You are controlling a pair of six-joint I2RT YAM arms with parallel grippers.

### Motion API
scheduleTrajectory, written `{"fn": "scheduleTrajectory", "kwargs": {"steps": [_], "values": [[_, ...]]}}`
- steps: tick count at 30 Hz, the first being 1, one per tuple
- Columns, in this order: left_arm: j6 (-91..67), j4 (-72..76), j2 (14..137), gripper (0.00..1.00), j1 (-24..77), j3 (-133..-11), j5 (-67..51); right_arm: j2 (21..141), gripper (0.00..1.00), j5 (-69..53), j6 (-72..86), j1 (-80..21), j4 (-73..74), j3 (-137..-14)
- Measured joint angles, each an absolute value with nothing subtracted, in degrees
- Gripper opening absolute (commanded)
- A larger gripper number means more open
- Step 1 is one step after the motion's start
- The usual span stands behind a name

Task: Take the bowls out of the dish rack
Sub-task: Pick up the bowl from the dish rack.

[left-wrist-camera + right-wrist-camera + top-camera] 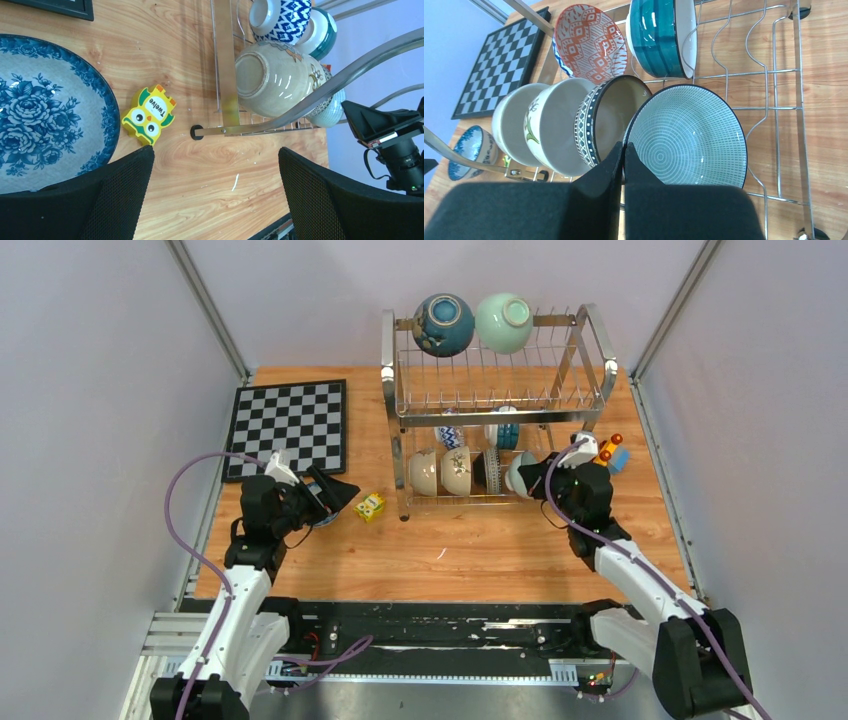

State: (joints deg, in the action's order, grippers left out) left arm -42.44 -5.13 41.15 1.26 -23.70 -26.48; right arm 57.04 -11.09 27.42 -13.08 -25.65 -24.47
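At the far left we see the chessboard (290,425) lying flat. Near it our left gripper (215,200) hangs low with its fingers spread wide, holding nothing. A blue flowered bowl (45,115) sits on the table just beside one finger, outside the gap, and a yellow block (149,116) lies near it. In the middle stands the dish rack (390,370), with a dark blue bowl (443,324) and a mint bowl (503,322) bottoms up on the top tier and cream bowls (424,471) on edge below. At that row's right end our right gripper (623,150) has its fingers pinched narrow on the rim of the pale green bowl (689,140), which stands in the rack.
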Motion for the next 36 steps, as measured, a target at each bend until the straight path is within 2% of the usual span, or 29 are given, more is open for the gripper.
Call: {"fn": "scheduleTrajectory", "kwargs": {"steps": [13,36], "values": [[-42.46,-5.30,41.15,0.96,1.26,-23.70,-26.48,55.11,0.00,-10.61,35.20,-12.99,-26.37,-22.90],[-42.68,-5.30,40.95,0.96,1.26,-23.70,-26.48,55.57,0.00,-10.37,55.72,-5.26,-41.69,-15.03]]}}
